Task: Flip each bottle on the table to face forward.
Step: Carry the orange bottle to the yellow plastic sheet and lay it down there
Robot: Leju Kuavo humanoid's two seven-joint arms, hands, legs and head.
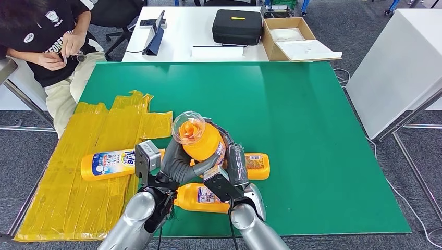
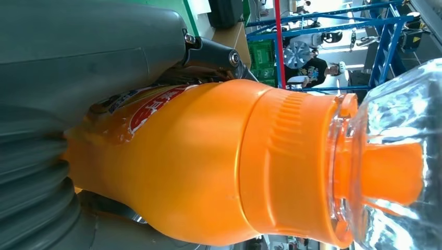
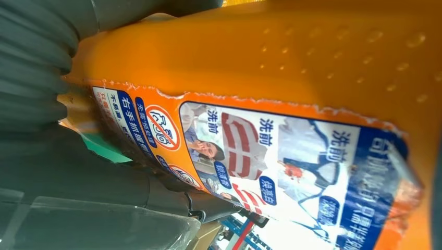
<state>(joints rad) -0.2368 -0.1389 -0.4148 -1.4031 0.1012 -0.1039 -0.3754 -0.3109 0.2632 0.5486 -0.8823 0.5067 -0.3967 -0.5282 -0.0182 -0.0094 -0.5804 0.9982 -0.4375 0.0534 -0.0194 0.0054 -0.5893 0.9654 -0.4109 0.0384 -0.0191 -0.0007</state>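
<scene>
The green counter (image 1: pixel 312 130) carries everything. To the left of the hands a patch of yellow tape sheets (image 1: pixel 78 172) covers part of it, and one orange bottle (image 1: pixel 109 164) lies there on its side, label up, long axis running left to right, cap end toward the left hand.

The lifted bottle (image 1: pixel 200 139) is between both hands, raised above the counter. Its long axis points up toward the head camera, so the clear cap (image 1: pixel 187 127) faces the viewer. The left hand (image 1: pixel 180 164) wraps the body from the left and below; the right hand (image 1: pixel 234 164) presses on the other side, fingers closed around the labelled face. Both hands have hold of this one bottle. In the right wrist view the printed label (image 3: pixel 260 156) fills the side next to the right palm.

Just under the hands lie two more bottles: one (image 1: pixel 200 198) close to the wrists, one (image 1: pixel 258 165) beyond the right hand, both flat, long axes left to right.

I judge that the coming move turns on rolling the held bottle around its long axis. Far behind, an open cardboard box (image 1: pixel 292 39) holds white packing.
</scene>
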